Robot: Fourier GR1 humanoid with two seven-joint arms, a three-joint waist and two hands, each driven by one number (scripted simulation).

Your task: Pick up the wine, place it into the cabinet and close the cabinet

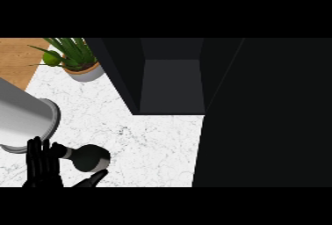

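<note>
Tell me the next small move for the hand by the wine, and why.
Probably curl the left hand round the wine bottle: its fingers stand straight beside it with the thumb on the other side, so nothing is gripped yet. The cabinet stands open to receive it.

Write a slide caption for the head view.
Left hand open beside the dark round wine bottle on the white marble counter, near the open black cabinet.

Smooth white marble counter (149, 140) with fine dark veins; matt black cabinet (172, 83); glossy dark wine bottle (91, 159); grained wood panel (16, 57) far left.
</note>
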